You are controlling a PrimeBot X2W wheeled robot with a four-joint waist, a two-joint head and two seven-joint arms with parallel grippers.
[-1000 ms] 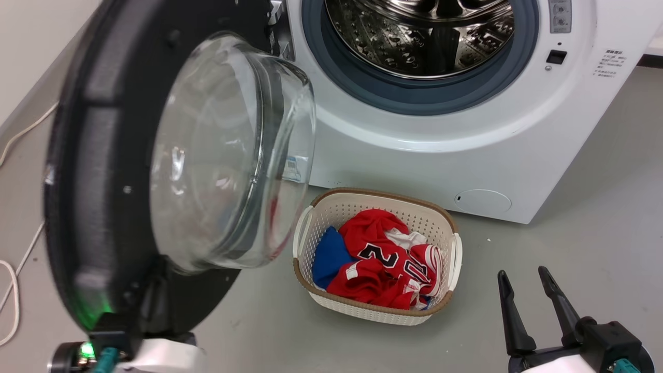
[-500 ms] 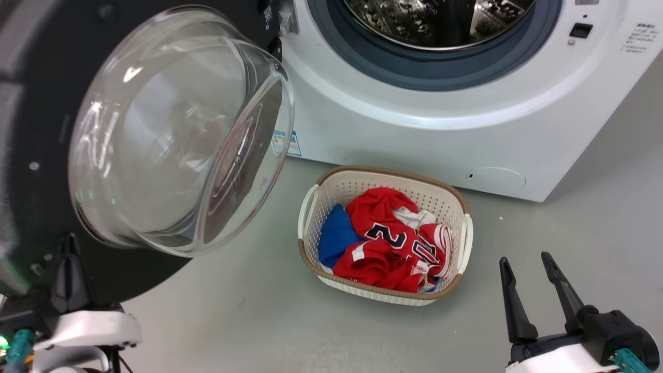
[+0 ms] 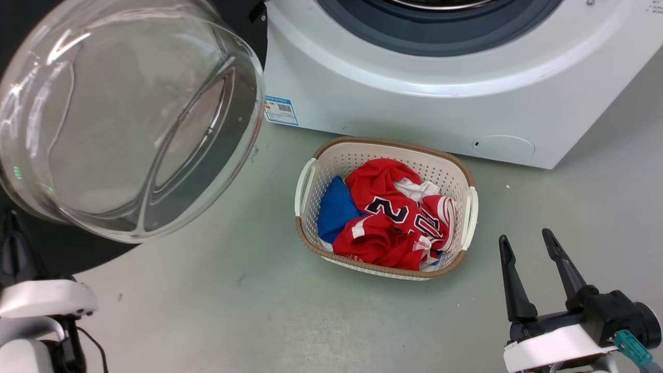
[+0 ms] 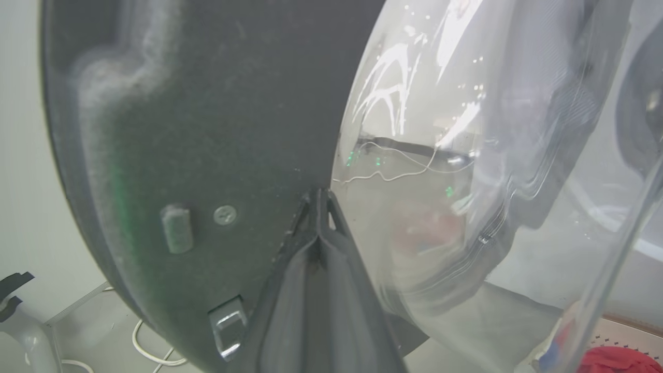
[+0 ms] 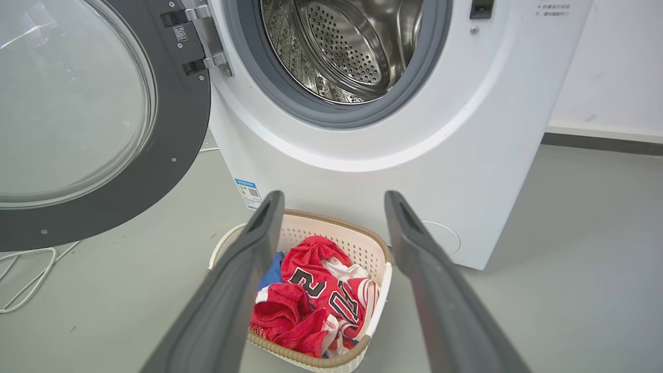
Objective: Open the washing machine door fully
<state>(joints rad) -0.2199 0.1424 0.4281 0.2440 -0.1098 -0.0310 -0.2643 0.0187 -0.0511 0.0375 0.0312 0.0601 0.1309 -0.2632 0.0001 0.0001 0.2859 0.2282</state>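
**Head view.**
- Washing machine door [image 3: 129, 119]: at 10 o'clock, swung out from the white machine [image 3: 414, 103]. Its glass bowl faces us, with the black ring showing beneath.
- Laundry basket [image 3: 386, 207]: centre, on the floor, apart from the door. Red and blue clothes [image 3: 393, 228] lie inside.
- Right gripper [image 3: 524, 237]: at 4 o'clock, fingers spread, nothing held, well apart from the basket.

**Left wrist view.**
- Left gripper [image 4: 317, 199]: rises from 6 o'clock to centre. The fingers are pinched together with nothing between them. The tips sit against the door's inner face, at the seam where the black ring meets the glass.
- Metal latch [image 4: 225, 326]: at 7 o'clock, on the ring.

**Right wrist view.**
- Door at 9 o'clock, hanging on its hinge [image 5: 202, 39] at 11 o'clock.
- Steel drum [image 5: 342, 46] at 12 o'clock, uncovered.

**Handling note, by my reckoning.** The door stands wide but may have a little swing left.
- Press with the tips on the black ring, not the glass, which looks slick.
- Follow the hinge's arc slowly, and stop when the door resists.
- The right gripper is best left idle, clear of the basket.
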